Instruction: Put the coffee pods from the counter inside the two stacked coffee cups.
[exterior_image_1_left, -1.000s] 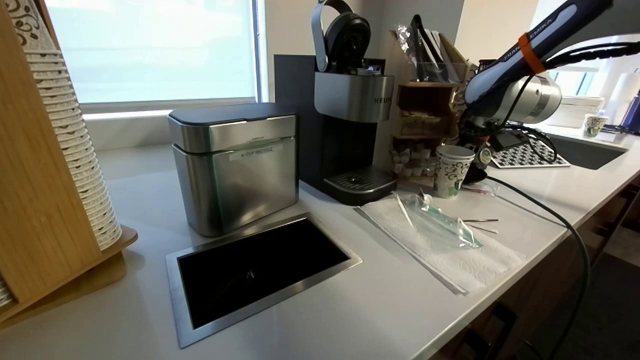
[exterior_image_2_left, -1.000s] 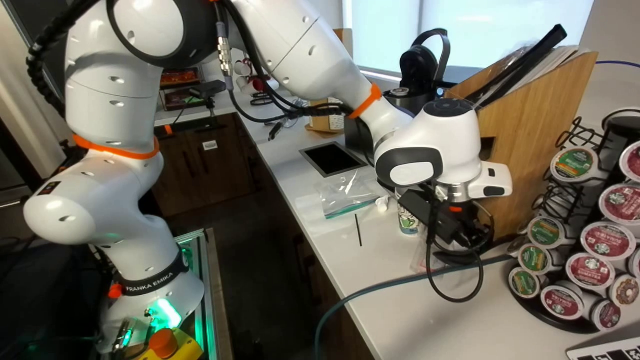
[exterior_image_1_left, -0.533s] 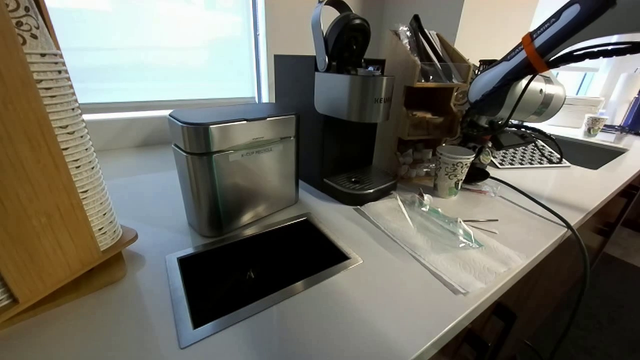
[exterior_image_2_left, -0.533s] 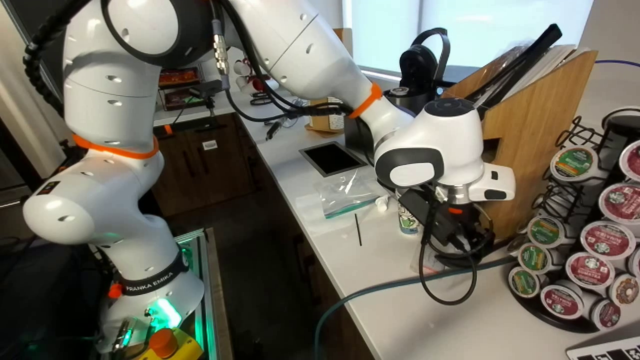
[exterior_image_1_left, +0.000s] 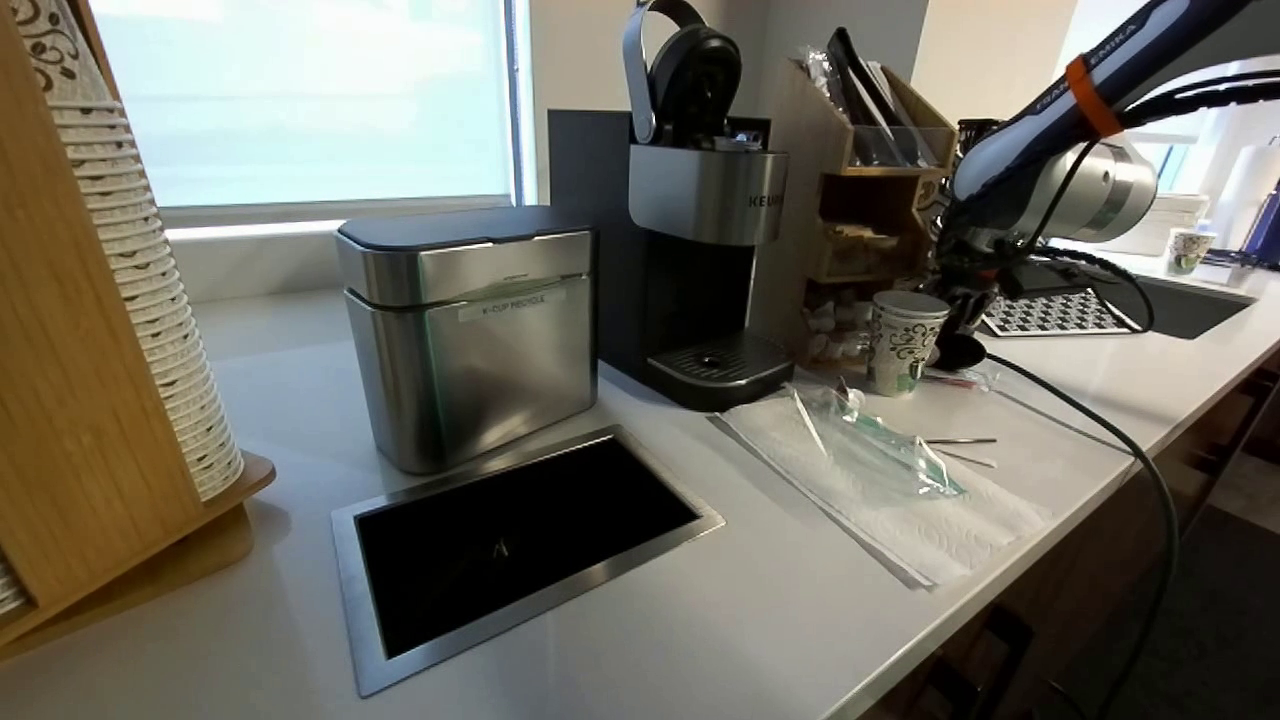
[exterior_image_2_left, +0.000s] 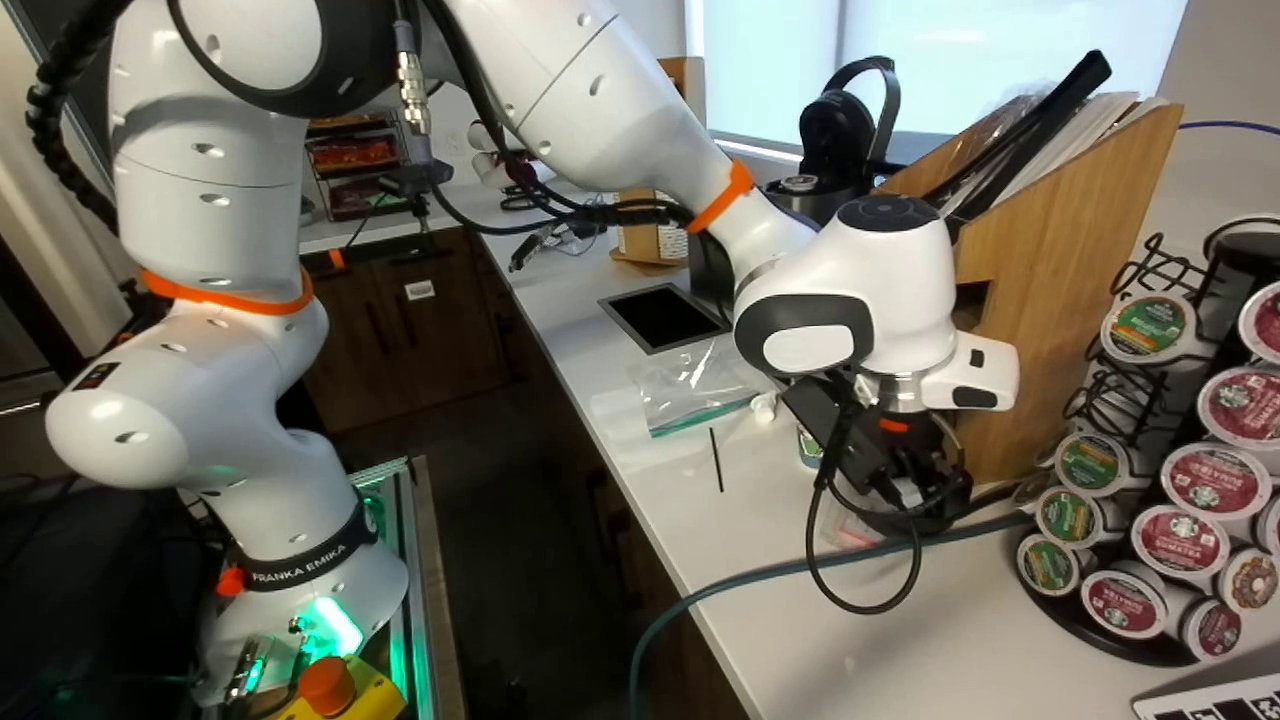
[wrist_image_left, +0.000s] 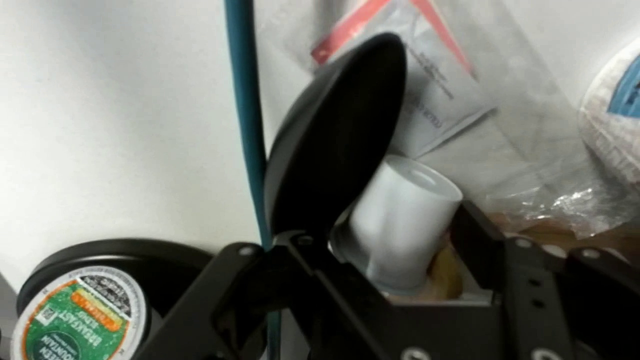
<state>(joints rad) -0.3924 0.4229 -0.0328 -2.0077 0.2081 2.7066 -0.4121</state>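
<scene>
- Where the white arm (exterior_image_2_left: 880, 265) bends down over the counter (wrist_image_left: 125, 140), the gripper (wrist_image_left: 382, 232) hangs low, and its fingers (wrist_image_left: 477, 245) stand apart with a white coffee pod (wrist_image_left: 407, 220) between them; whether they pinch it or only straddle it, I cannot tell.
- The white coffee pod sits tilted in that gap, one round end showing, its edge right by one fingertip; its lower part is partly hidden by the fingers.
- Just ahead of the fingers in the wrist view, a black bowl-like thing (wrist_image_left: 340, 135) leans beside the pod, and a teal hose (wrist_image_left: 245, 100) runs along its other side.
- Farther ahead of the fingers lies a red-edged packet (wrist_image_left: 430, 95) with a clear bag (wrist_image_left: 520, 120), in it or under it.
- The two stacked paper cups (exterior_image_1_left: 905, 345) stand upright on the counter just beside the fingers in an exterior view; the pod is outside them.
- Left of the fingers in the wrist view, a green-labelled pod (wrist_image_left: 75, 325) shows in front of a round black base (wrist_image_left: 125, 247).
- Well apart from the fingers, past the cups, stand the coffee machine (exterior_image_1_left: 710, 195) and, farther off, a steel bin (exterior_image_1_left: 510, 360); in an exterior view, a pod stand (exterior_image_2_left: 1180, 540) is near the fingers, on the side away from the cups.
</scene>
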